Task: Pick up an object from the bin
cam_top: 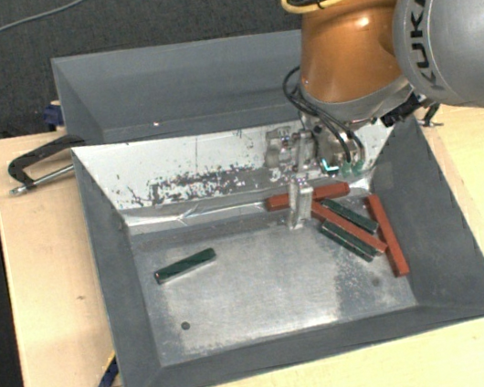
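Bar nearest the gripper (pixel 299 210): a red bar (pixel 330 191) lying along the foot of the bin's (pixel 110 257) back wall, right of its middle. The gripper stands down over the left part of the bar. Whether it is open, closed or gripping the bar, I cannot tell.

The likely trouble is that wall. With the bar so close against it, there is little room behind, and a closing gripper may scrape metal or nudge the bar away. A hold off the bar's middle could also let it tip and slip during a lift. Its right end meets a heap (pixel 360 232) of red and dark green bars toward the right wall, which may catch or be dragged along. A lone green bar (pixel 185 265) lies well apart, toward the left.

The arm (pixel 457 20) reads "KUKA".
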### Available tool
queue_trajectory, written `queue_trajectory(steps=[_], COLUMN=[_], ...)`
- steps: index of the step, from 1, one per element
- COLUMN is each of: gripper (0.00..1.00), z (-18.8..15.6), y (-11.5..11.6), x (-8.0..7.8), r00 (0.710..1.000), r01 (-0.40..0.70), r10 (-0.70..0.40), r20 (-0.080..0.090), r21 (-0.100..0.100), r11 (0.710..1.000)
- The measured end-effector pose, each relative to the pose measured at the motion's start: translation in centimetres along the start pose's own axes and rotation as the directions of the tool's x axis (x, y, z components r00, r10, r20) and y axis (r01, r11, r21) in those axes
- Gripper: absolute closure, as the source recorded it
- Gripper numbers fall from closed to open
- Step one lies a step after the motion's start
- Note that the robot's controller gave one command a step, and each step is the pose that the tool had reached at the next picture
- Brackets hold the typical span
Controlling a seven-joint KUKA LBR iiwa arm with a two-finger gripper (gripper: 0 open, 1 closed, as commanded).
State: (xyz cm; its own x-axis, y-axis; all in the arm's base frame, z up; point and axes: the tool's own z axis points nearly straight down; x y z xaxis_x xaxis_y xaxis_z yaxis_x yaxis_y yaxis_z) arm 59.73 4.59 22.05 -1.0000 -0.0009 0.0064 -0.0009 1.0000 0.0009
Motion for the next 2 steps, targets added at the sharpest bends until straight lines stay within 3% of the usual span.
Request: queue_trajectory(steps=[1, 2], gripper=[0.00, 0.00], z=[10.1, 15.3], y=[7.9, 15.6], x=[-0.1, 1.9], r00=[0.986, 0.998], r01=[-0.165, -0.066], r10=[0.165, 0.066], r20=[-0.001, 0.000], r21=[-0.002, -0.002], r11=[0.986, 0.998])
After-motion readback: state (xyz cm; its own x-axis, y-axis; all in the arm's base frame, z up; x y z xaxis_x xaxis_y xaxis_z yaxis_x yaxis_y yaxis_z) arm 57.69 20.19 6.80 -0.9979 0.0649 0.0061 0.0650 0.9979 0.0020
